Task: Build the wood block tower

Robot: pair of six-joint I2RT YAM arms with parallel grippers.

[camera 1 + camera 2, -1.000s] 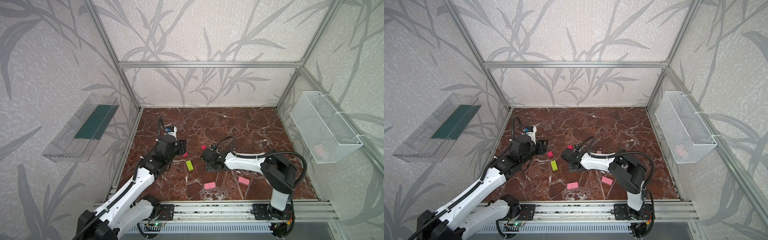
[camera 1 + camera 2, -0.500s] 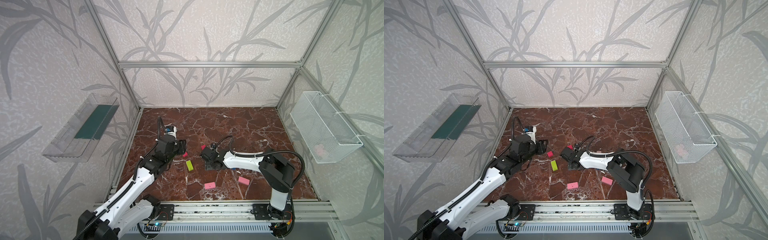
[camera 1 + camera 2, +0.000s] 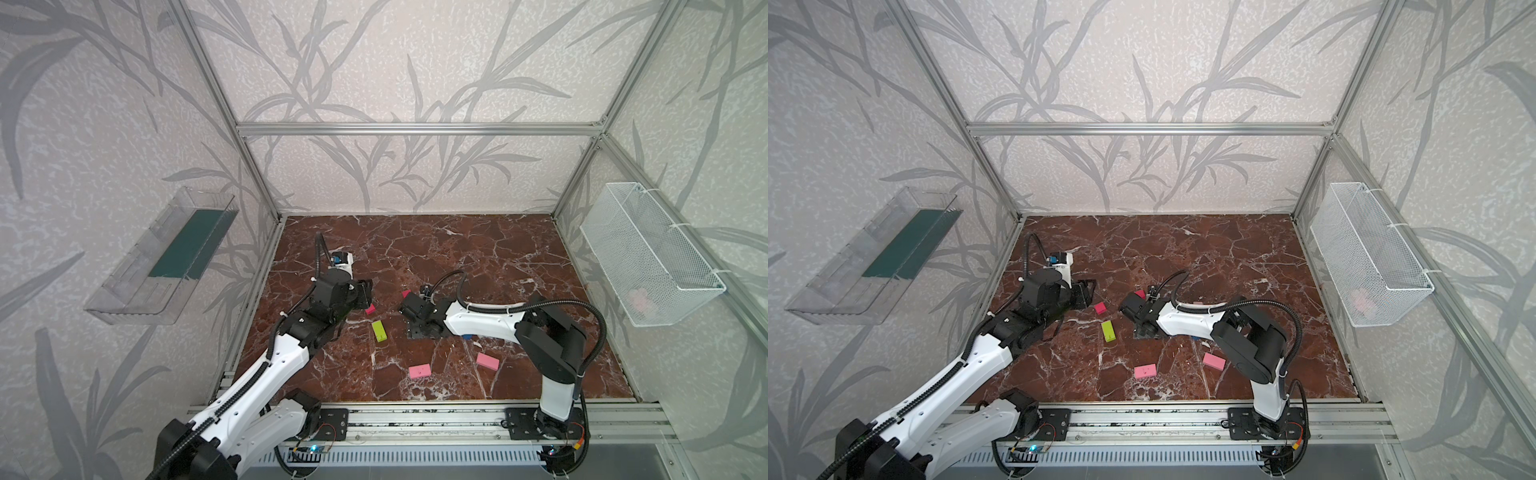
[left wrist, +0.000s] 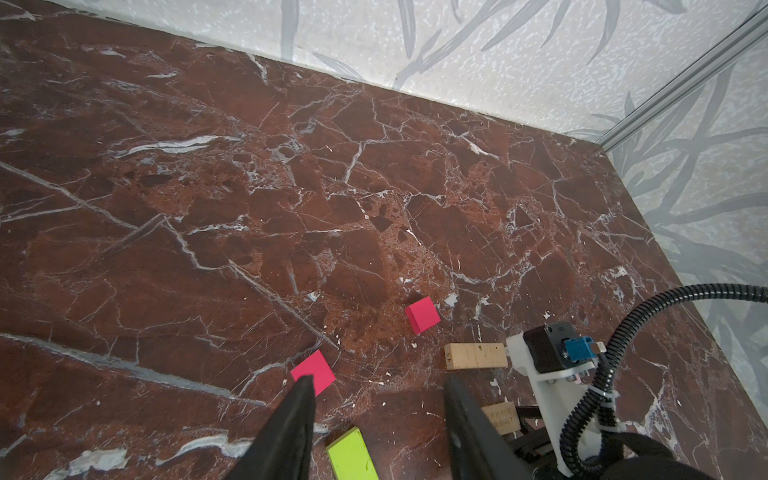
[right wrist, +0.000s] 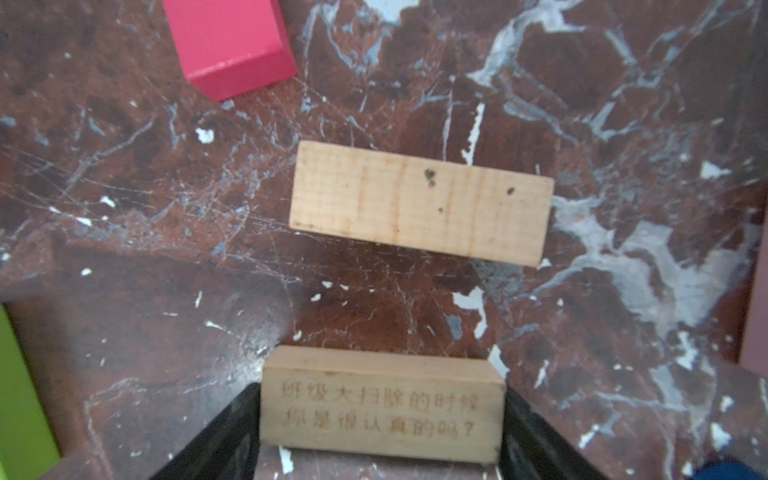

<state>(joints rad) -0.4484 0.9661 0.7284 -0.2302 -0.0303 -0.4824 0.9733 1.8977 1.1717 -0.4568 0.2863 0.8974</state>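
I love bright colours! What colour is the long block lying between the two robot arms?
The long block is lime green, clearest in a top view.

SURFACE FINDINGS

Found bare matt wood, grain showing, on tan bar [image 5: 419, 201] and engraved tan bar [image 5: 382, 405]. Smooth matt paint on red cube [image 5: 232, 41], lime-green bar [image 3: 379, 331], pink bar [image 3: 419, 371]. Scratched marble-patterned worktop [image 3: 478, 249]. White wire-mesh metal basket [image 3: 648, 257]. Clear plastic tray [image 3: 137, 299].

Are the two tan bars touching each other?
No: in the right wrist view a strip of bare floor shows between the plain tan bar and the engraved tan bar.
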